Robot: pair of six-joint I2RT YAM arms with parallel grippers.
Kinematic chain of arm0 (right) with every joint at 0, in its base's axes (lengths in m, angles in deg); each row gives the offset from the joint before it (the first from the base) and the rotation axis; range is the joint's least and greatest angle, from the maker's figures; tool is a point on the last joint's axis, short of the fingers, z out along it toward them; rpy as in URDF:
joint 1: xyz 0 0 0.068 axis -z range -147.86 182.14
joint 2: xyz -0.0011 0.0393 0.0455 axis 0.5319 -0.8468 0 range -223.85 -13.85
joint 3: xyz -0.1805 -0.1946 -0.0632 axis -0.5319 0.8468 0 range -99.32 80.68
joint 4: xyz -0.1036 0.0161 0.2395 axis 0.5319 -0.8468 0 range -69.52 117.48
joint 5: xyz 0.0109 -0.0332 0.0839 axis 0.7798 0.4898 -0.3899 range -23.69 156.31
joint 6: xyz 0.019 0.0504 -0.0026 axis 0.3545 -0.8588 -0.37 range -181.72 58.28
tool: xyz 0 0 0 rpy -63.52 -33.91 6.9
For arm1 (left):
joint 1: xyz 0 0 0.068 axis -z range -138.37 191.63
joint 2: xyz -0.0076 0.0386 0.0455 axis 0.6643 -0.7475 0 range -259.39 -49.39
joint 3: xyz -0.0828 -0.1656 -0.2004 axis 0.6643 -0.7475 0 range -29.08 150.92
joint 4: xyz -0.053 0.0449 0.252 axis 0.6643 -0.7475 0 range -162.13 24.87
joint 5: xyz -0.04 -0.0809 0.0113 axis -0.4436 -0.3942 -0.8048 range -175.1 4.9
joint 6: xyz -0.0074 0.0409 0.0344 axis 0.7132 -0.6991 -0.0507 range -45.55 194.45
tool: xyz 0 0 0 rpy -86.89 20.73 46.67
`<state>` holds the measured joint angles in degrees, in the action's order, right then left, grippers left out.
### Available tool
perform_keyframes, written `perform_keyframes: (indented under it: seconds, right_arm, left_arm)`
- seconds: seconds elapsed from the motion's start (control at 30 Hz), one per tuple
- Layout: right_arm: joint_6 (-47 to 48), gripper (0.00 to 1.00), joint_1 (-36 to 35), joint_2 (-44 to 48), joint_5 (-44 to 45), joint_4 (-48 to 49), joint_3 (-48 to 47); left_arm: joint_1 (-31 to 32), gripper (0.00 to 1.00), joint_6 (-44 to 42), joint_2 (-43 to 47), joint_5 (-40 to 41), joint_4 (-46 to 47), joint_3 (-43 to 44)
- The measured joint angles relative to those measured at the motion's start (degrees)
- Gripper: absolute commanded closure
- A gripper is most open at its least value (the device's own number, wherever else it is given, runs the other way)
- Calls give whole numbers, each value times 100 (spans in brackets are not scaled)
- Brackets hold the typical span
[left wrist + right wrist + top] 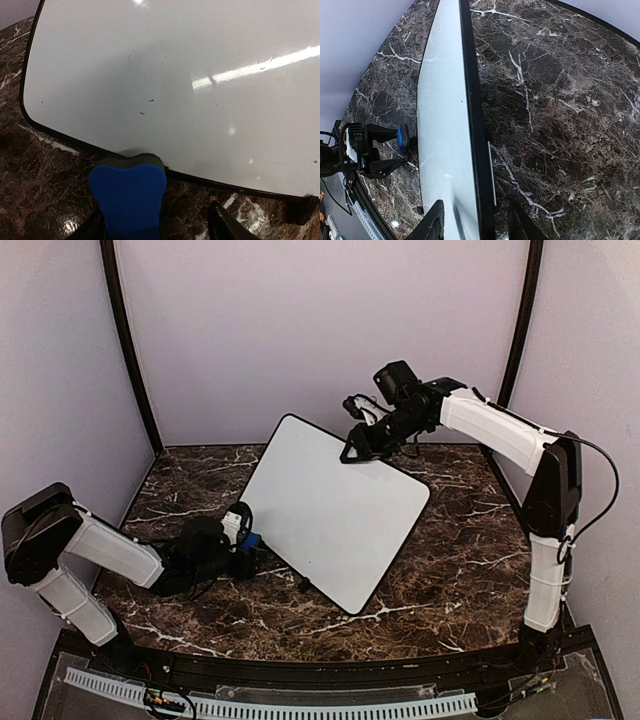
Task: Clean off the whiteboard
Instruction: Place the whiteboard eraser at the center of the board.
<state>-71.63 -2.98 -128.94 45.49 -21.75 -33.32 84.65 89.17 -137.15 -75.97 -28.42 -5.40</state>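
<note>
The whiteboard [335,510] stands tilted up in the middle of the dark marble table [450,560], its low edge toward the left arm and its raised edge at the back right. Its face is nearly blank, with only a few small dark flecks [145,107] showing in the left wrist view. The right claw [353,453] straddles the raised edge with its jaws partly open. One finger [432,222] lies close against the white face, while a sliver of table shows between the black rim and the other finger, so it has no firm hold. The left claw [157,227] is low at the board's near edge, its jaws spread wider than the blue eraser [127,195]. The eraser lies against one finger, clear of the other, with its tip touching the board's rim.
</note>
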Motion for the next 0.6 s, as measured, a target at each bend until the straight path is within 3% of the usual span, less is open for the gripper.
perform_keyframes:
  seconds: [0.27, 0.6]
  right_arm:
    - [42, 59, 0, 46, 400, -144, 0]
    - [46, 58, 42, 372, 911, -271, 4]
  left_arm:
    - [0, 36, -127, -103, 170, 15, 59]
    - [-15, 51, -507, -153, 328, 267, 59]
